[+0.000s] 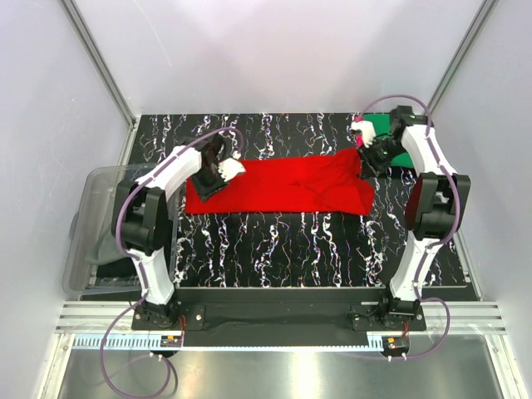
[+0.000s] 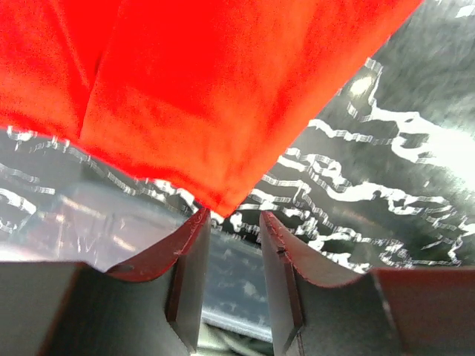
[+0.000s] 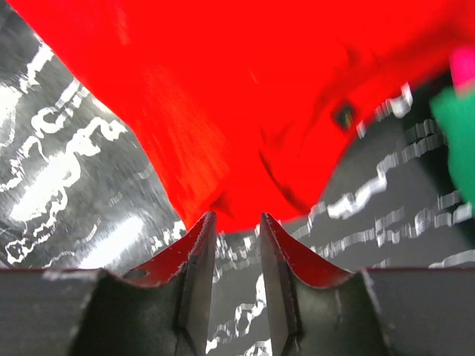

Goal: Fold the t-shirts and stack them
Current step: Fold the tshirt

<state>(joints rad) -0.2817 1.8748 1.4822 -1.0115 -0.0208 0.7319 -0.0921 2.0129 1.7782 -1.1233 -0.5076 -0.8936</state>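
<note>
Red t-shirt (image 1: pixel 283 189) lies spread across the desk (image 1: pixel 274 249); it looks soft, light and limp, best pinched at the corners. Left gripper (image 2: pixel 232 215) and right gripper (image 3: pixel 237 216) stand narrowly parted at its ends, seemingly holding nothing.

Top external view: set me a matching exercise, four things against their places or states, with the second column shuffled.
1. red t-shirt
2. green t-shirt
3. clear bin
4. left gripper

A. far right corner of the table
B. beside the table's left edge
C. at the red t-shirt's left end, jaws apart
D. laid across the table's middle

Pairs: 1-D, 2-A, 3-B, 4-C
</note>
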